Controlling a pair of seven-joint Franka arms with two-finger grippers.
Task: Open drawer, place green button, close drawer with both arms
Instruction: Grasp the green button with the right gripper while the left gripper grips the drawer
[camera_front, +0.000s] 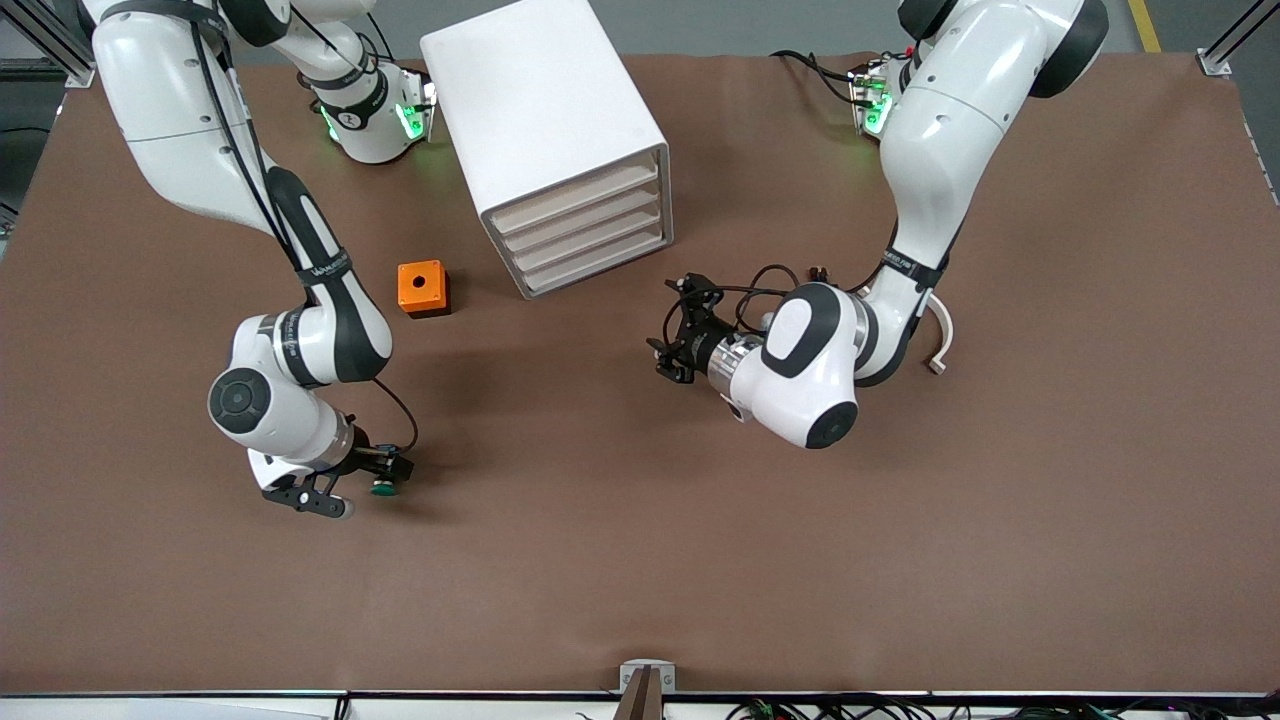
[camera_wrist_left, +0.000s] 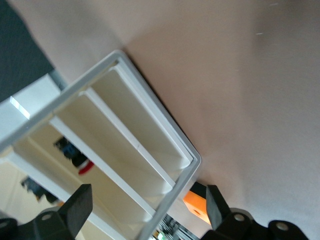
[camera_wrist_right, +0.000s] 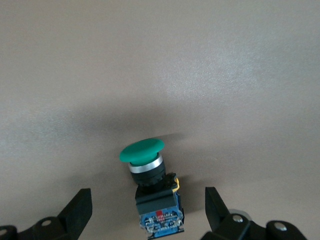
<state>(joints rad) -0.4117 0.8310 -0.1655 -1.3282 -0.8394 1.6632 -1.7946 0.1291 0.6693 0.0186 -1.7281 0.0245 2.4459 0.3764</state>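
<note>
The left end effector (camera_front: 668, 345) is being held well above the surface (camera_front: 900, 560), just in front of the cabinet (camera_front: 555, 130), with its fingers (camera_wrist_left: 80, 205) spread wide. It is being pointed at the open fronts of the trays, presumably so that the drawer (camera_front: 598, 268), the lowest of the four and not yet pulled out, can be hooked and drawn open.

The right end effector (camera_front: 350, 490) is being kept down at the surface toward the right arm's end, nearer to the front camera than the orange box (camera_front: 422, 288). Its fingers (camera_wrist_right: 80, 210) are being held wide apart on either side of the button (camera_wrist_right: 152, 195), which is lying on its side on the surface, green cap pointing away from the wrist. Nothing is being gripped; the straddling pose suggests that a grasp on the black-and-blue body is being prepared.
</note>
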